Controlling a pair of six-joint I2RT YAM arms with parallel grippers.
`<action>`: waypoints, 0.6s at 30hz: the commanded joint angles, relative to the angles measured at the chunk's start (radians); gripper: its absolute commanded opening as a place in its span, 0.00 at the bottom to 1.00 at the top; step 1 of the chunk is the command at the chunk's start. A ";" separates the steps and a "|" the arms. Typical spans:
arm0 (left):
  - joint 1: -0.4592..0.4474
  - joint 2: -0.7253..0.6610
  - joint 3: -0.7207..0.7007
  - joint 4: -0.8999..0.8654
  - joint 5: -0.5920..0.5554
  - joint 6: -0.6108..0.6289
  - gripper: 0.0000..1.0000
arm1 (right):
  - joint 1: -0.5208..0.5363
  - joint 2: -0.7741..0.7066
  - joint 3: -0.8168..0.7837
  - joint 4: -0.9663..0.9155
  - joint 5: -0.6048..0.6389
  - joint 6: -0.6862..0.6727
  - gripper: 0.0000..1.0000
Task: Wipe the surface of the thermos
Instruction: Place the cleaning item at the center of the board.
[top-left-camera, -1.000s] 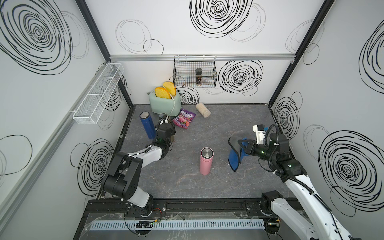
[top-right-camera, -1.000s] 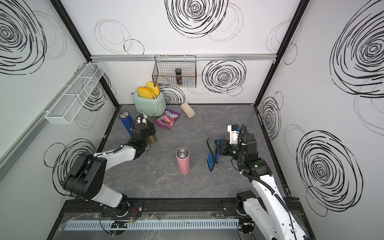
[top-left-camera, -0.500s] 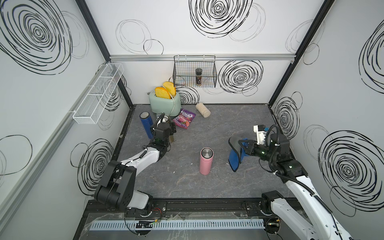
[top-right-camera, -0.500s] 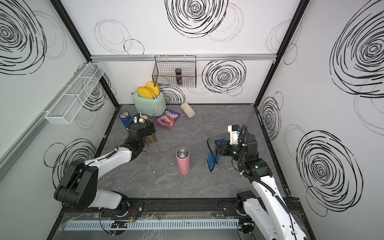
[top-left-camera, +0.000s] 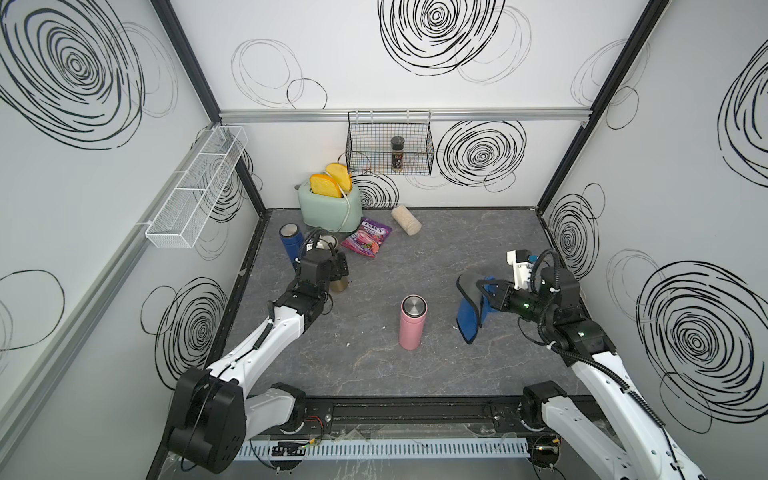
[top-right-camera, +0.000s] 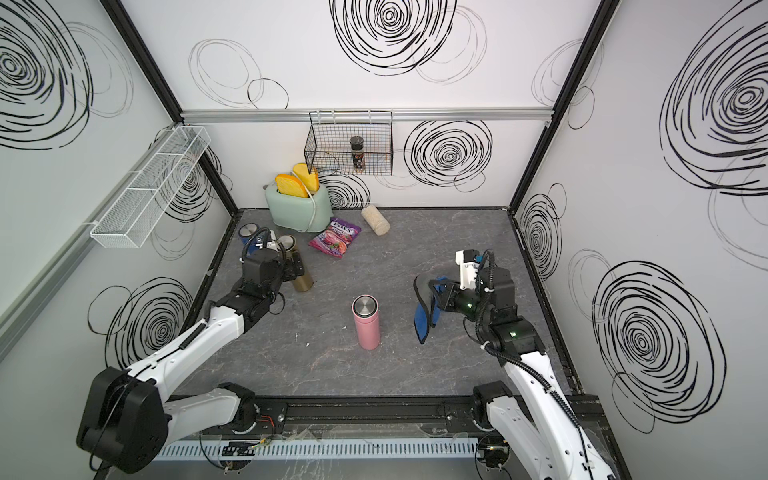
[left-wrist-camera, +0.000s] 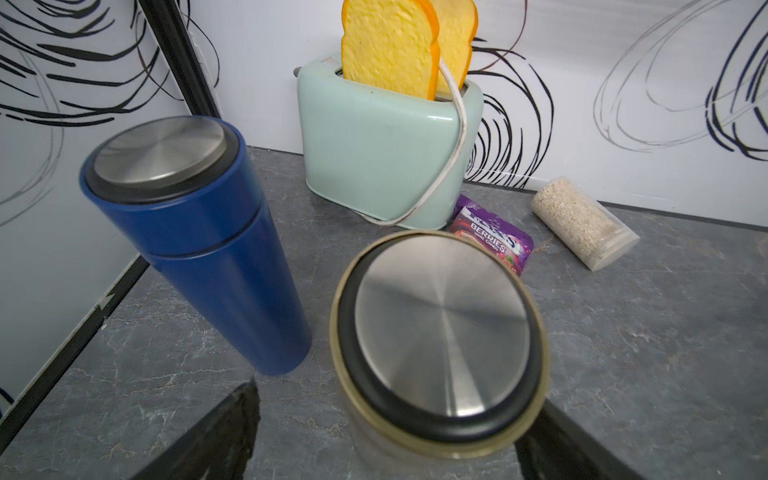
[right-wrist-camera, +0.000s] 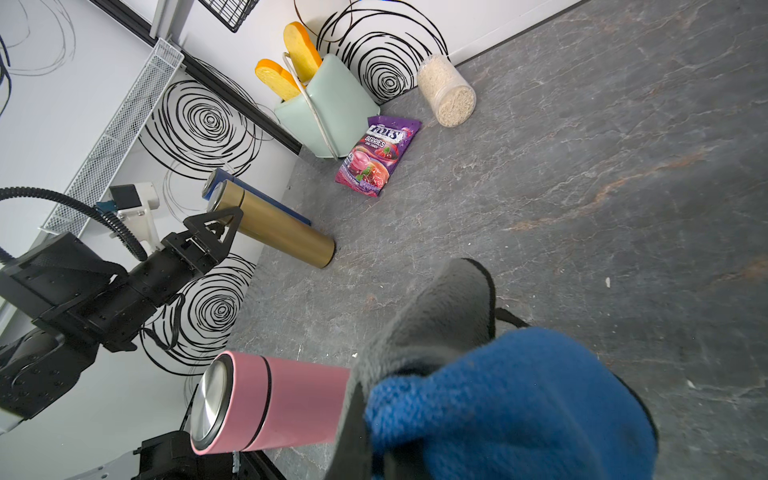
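left fingers (left-wrist-camera: 224, 432) now spread, gold thermos (right-wrist-camera: 278, 232) released upright beside blue thermos (left-wrist-camera: 199, 241) near far-left corner of desk (top-left-camera: 436, 257) | cloth (top-left-camera: 469, 316) pinched by right fingers (right-wrist-camera: 353, 449) | pink thermos (top-left-camera: 411, 324) mid-desk, judged next to be wiped

Both top views look down from high above the near edge; the closer wrist cameras share the toaster (left-wrist-camera: 374, 149).

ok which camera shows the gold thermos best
The right wrist view: the gold thermos shows side-on, nearly its whole length visible, lid to base. The left wrist view shows little but its steel lid, close up. In both top views the left arm covers its middle, so only the ends show.
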 joint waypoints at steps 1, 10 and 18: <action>-0.009 -0.053 0.056 -0.113 0.038 -0.021 0.97 | -0.006 -0.020 0.041 -0.022 -0.015 0.010 0.00; -0.012 -0.140 0.027 -0.146 0.063 -0.017 0.97 | -0.006 -0.057 0.052 -0.064 -0.003 0.027 0.00; -0.074 -0.231 0.145 -0.383 0.061 -0.022 0.97 | -0.005 -0.072 0.076 -0.126 -0.008 0.030 0.00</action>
